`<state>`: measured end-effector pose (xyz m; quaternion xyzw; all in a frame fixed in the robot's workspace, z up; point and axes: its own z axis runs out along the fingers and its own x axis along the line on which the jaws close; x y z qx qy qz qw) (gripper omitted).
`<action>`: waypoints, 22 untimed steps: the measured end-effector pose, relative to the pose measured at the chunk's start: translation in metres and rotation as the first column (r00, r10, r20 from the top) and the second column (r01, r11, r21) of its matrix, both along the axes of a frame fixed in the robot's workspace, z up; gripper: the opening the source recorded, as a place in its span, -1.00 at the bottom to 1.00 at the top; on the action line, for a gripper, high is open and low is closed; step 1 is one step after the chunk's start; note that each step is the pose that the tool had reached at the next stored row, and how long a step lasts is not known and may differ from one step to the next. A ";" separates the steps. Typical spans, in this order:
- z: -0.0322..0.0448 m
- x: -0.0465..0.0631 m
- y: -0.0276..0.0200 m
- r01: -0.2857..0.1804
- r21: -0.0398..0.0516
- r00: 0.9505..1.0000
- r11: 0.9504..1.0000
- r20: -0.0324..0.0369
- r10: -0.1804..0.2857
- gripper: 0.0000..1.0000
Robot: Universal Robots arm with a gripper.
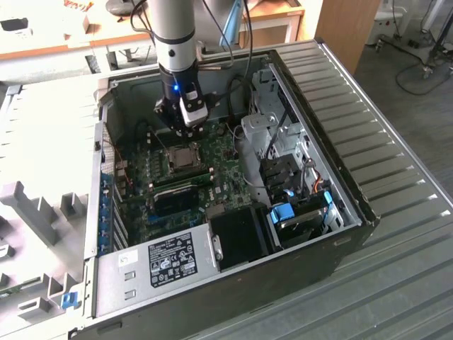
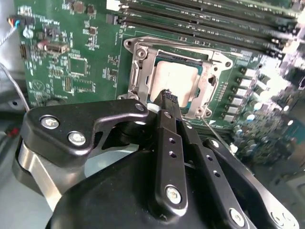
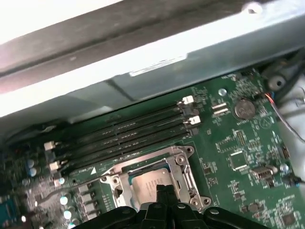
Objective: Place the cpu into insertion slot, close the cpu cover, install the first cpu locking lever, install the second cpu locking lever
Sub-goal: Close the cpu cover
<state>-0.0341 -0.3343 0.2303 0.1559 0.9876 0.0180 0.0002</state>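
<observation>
Gripper tip down at the socket, chip seated under its frame.

In the exterior view the gripper (image 1: 185,133) hangs inside the open computer case (image 1: 354,212), just above the insertion slot (image 1: 186,157). In the second wrist view its fingers (image 2: 169,138) are pressed together, gripping nothing visible, tip at the edge of the cpu (image 2: 178,78), which lies in the slot with the cpu cover (image 2: 138,71) flat around it. In the first wrist view the socket sits beside the memory slots (image 3: 124,138).

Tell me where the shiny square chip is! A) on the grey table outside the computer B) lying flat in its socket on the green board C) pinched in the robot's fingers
B: the cpu lies flat inside the insertion slot on the green board.
</observation>
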 end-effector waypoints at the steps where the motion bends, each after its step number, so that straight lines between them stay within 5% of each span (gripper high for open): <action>1: 0.0000 0.000 0.0000 -0.018 0.000 1.000 1.000 0.000 0.018 -0.79; 6: -0.0002 0.000 0.0000 -0.109 0.000 0.994 0.994 0.000 0.109 -0.79; 10: -0.0004 0.000 0.0000 -0.181 0.000 0.983 0.983 0.000 0.181 -0.79; 22: -0.0008 0.000 0.0000 -0.367 0.000 0.930 0.930 0.000 0.367 -0.79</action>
